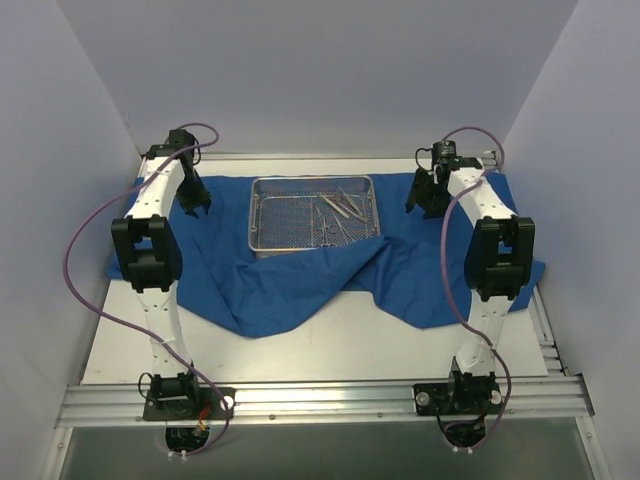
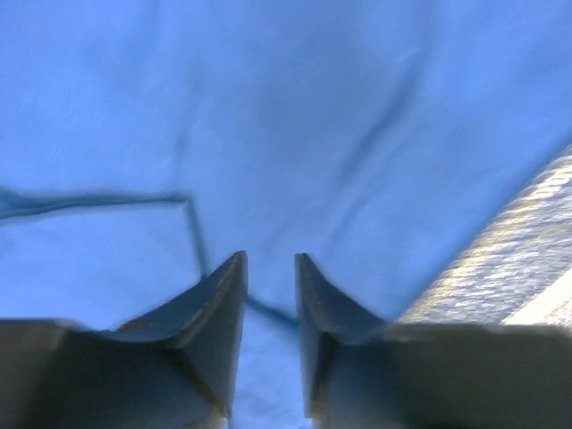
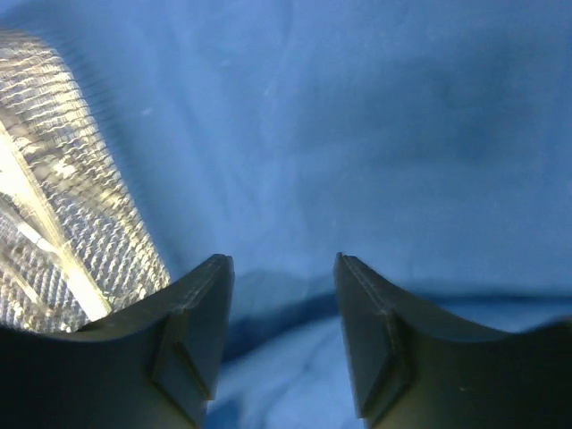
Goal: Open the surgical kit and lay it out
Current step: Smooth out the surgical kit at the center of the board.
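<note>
The royal-blue cloth wrap (image 1: 300,280) lies spread open across the table, its front part rumpled and folded. The silver wire-mesh tray (image 1: 285,225) sits on it at the back centre, with several slim steel instruments (image 1: 338,210) in its right half. My left gripper (image 1: 193,205) is open and empty just above the cloth left of the tray; the cloth (image 2: 268,116) and the tray edge (image 2: 518,259) show in its wrist view. My right gripper (image 1: 425,203) is open and empty above the cloth right of the tray; its view shows cloth (image 3: 375,116) and mesh (image 3: 63,206).
White walls enclose the table on three sides. A metal rail (image 1: 320,400) carrying the arm bases runs along the near edge. Bare white tabletop (image 1: 350,340) shows in front of the cloth. Purple cables (image 1: 90,280) loop beside each arm.
</note>
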Controlling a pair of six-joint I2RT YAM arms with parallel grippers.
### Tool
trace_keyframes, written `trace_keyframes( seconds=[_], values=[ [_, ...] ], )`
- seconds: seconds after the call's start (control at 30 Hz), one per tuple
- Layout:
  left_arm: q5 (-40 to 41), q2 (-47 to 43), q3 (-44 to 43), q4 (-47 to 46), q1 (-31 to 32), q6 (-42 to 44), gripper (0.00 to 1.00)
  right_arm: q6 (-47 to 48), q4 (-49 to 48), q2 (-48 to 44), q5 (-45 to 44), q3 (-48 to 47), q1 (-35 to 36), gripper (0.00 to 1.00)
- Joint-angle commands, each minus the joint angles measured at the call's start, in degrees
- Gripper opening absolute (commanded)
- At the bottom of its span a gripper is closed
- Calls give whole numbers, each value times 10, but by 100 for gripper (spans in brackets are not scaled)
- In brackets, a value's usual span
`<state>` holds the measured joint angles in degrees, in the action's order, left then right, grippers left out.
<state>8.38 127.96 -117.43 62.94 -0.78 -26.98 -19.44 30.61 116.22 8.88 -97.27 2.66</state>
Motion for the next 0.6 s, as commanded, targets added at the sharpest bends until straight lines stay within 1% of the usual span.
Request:
trace_keyframes(
  seconds=[0.0, 0.07, 0.1, 0.13, 0.17, 0.2, 0.27, 0.33, 0.4, 0.5, 0.53, 0.57],
  values=[
    [-50, 45, -85, 0, 2, -27, 34, -4, 16, 36, 3, -32, 5, 48],
    [-81, 83, -111, 27, 2, -41, 17, -7, 22, 51, 3, -44, 6, 40],
    [-83, 92, -125, 35, 4, -45, 7, -8, 21, 54, 4, -45, 7, 29],
    [-82, 101, -127, 41, 23, -50, 3, -9, 20, 56, 4, -46, 9, 22],
    [-80, 101, -126, 39, 26, -49, 2, -9, 20, 59, 5, -46, 10, 16],
    [-79, 99, -119, 35, 34, -49, 2, -9, 19, 61, 5, -44, 11, 7],
    [-76, 91, -91, 19, 40, -50, 2, -14, 17, 70, 8, -40, 16, 0],
    [-84, 101, -81, 19, 41, -54, 2, -20, 8, 74, 14, -26, 19, 0],
    [-98, 119, -92, 30, 42, -56, 2, -26, -1, 89, 16, -17, 21, 0],
    [-104, 172, -147, 60, 42, -51, 2, -37, -20, 117, 15, 0, 22, 0],
    [-112, 207, -168, 76, 38, -50, 2, -38, -31, 126, 14, 2, 22, 0],
    [-122, 226, -218, 86, 35, -49, 2, -41, -36, 145, 14, 2, 22, 0]
  ],
)
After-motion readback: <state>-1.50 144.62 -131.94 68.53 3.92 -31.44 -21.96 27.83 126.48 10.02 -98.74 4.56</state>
